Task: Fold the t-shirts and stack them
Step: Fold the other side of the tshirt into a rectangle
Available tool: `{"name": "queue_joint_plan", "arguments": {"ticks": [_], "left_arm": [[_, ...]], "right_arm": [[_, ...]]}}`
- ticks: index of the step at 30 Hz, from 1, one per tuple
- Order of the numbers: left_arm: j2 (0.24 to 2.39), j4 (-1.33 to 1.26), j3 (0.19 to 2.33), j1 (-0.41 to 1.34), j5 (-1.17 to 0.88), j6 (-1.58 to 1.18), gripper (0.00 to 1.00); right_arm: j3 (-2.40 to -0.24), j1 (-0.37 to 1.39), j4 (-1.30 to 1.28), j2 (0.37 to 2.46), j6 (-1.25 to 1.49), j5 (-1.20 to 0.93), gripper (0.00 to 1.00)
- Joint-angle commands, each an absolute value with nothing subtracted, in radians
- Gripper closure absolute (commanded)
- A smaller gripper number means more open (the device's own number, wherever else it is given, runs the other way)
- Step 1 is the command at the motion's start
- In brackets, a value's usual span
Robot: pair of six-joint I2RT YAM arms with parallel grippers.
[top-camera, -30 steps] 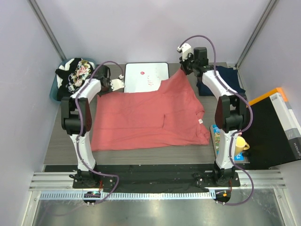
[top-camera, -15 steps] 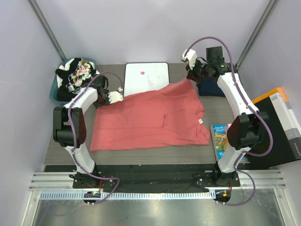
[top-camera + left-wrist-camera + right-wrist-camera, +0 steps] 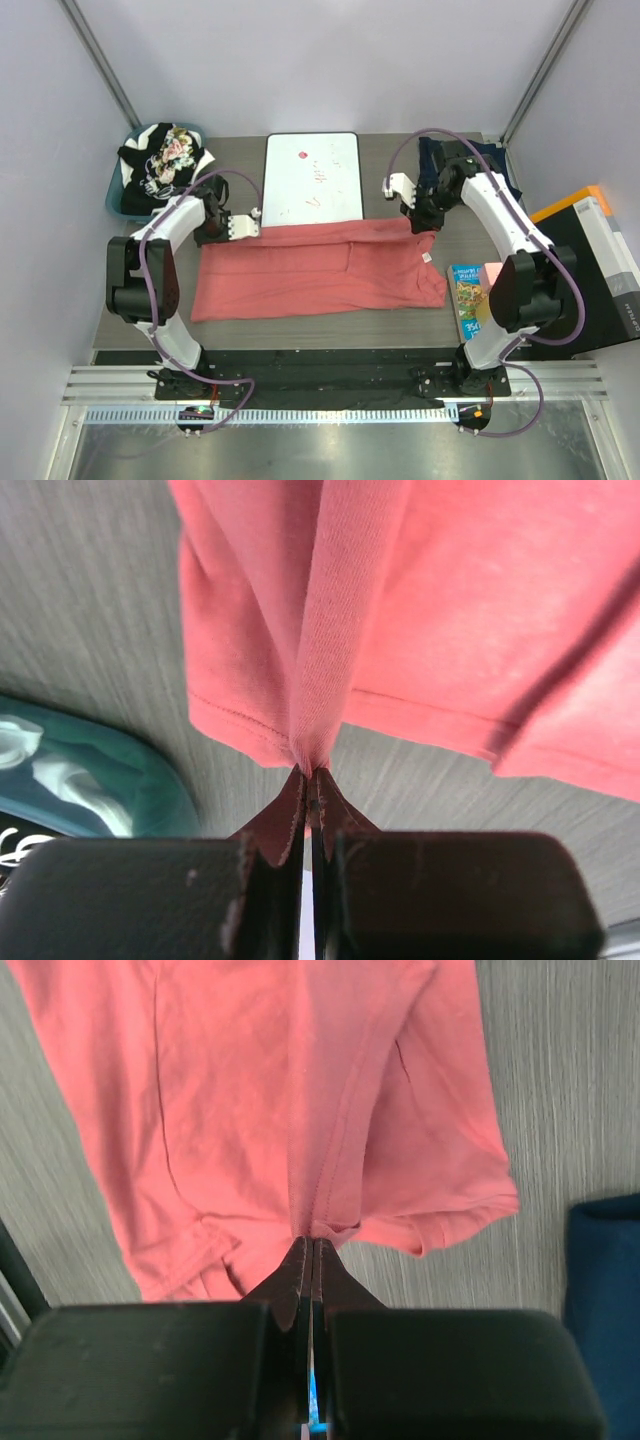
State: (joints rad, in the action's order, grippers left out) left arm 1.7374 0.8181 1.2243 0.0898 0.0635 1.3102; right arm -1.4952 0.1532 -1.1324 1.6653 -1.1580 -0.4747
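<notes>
Salmon t-shirt (image 3: 320, 268) lay mid-table. Within the last second we had drawn its far edge nearer, off the white board (image 3: 313, 178), so the first fold looked half made. Left gripper (image 3: 243, 228) and right gripper (image 3: 420, 222) were each pinched tight on that edge. One navy t-shirt (image 3: 432, 155) waited far right, and we couldn't count the heap (image 3: 160, 160) far left.

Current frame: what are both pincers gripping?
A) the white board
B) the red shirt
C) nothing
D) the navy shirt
B: each wrist view shows cloth of the red shirt pinched in the shut left pincer and the shut right pincer.
</notes>
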Motion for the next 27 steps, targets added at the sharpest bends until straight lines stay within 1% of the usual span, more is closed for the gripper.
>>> {"name": "queue_joint_plan", "arguments": {"ticks": [1,9,16,21,22,23,27], "left_arm": [[1.678,0.877,1.221,0.089,0.081,1.355,1.00],[1.670,0.925,1.233,0.089,0.087,1.373,1.00],[1.680,1.031,1.252,0.089,0.080,1.393,1.00],[1.704,1.049,1.235,0.092,0.103,1.397,1.00],[1.710,1.051,1.230,0.092,0.109,1.397,0.99],[1.716,1.049,1.229,0.094,0.113,1.400,0.97],[1.738,1.065,1.227,0.095,0.124,1.404,0.95]], "right_arm": [[-1.489,0.150,-1.198,1.563,-1.276,-0.422,0.99],[-1.545,0.135,-1.255,1.552,-1.327,-0.397,0.99],[-1.482,0.137,-1.301,1.536,-1.381,-0.382,0.99],[-1.437,0.143,-1.328,1.542,-1.407,-0.390,0.99],[-1.430,0.144,-1.331,1.542,-1.410,-0.390,0.99],[-1.414,0.156,-1.336,1.545,-1.414,-0.391,0.99],[-1.378,0.196,-1.358,1.548,-1.431,-0.390,0.98]]}}
